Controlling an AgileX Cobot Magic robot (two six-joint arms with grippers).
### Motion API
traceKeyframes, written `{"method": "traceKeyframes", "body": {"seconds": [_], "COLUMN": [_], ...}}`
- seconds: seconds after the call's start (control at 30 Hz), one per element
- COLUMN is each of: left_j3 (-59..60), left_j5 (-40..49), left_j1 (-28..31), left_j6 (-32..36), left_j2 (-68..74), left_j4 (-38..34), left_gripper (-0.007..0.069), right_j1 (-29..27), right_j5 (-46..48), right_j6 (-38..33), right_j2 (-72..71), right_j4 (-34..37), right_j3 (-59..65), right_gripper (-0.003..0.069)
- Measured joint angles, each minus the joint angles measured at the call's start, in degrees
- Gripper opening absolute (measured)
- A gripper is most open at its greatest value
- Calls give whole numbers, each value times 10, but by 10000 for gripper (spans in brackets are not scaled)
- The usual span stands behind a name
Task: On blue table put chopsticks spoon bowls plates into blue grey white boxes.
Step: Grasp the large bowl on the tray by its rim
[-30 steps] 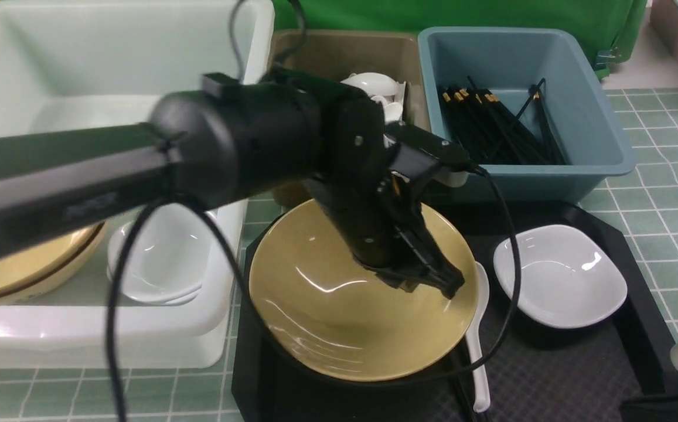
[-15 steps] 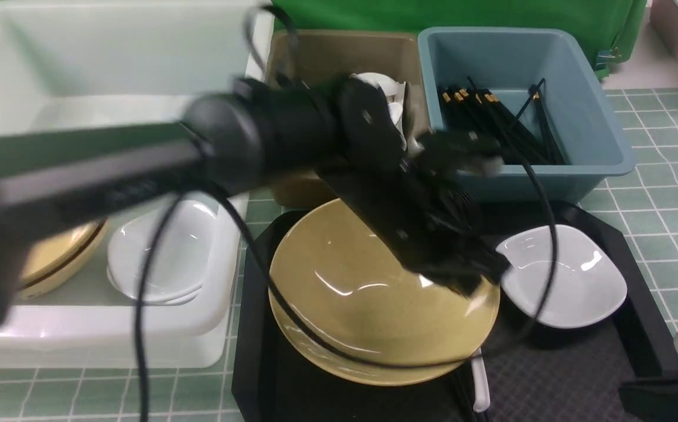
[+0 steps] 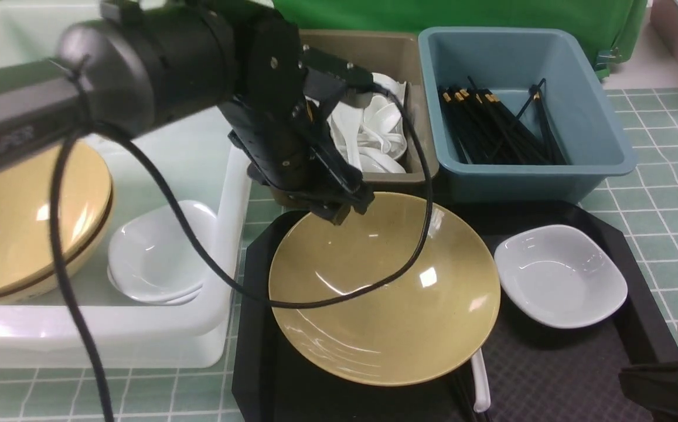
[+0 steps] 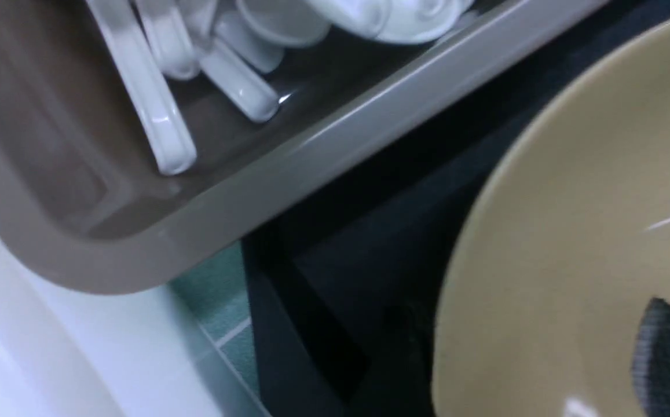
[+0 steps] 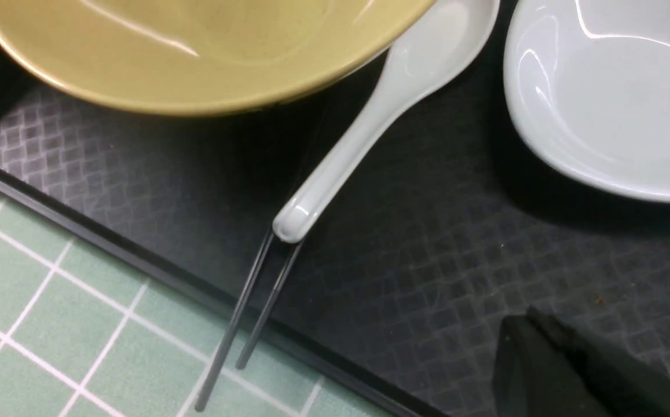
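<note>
Just beside left tool (image 3: 339,210), far rim of tan bowl (image 3: 382,305)

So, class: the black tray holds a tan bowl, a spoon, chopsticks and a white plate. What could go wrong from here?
1. The tan bowl overlaps the spoon at its scoop; lifting either may drag the other.
2. The spoon's handle seems to rest on the chopsticks, which overhang the black tray; they could roll off.
3. The cable hanging from the left arm droops over the bowl and might snag its rim.
</note>
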Motion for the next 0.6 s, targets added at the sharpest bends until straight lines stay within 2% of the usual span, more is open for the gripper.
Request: {"method": "traceKeyframes", "body": {"seconds": [0.1, 0.2, 0.37, 0.47, 0.6], "left_j3": [0, 0, -3, -3, -3], "left_j5": [-3, -6, -8, -6, -6], "left_j1": [0, 0, 0, 0, 0], "left_j6": [-5, -7, -3, 12, 19], "left_j2": [21, 33, 57, 71, 85], "left_j4": [8, -1, -76, -108, -114], "left_gripper": [500, 500, 487, 448, 396], "right_j1": [0, 0, 0, 0, 0], "right_j5": [0, 0, 0, -1, -4], "right_j6": [-1, -1, -1, -1, -1], "right_j2": [0, 0, 0, 0, 0], "right_j4": [0, 0, 0, 1, 1], "right_j3": [0, 0, 0, 0, 0], "right_gripper": [43, 44, 47, 47, 48]}}
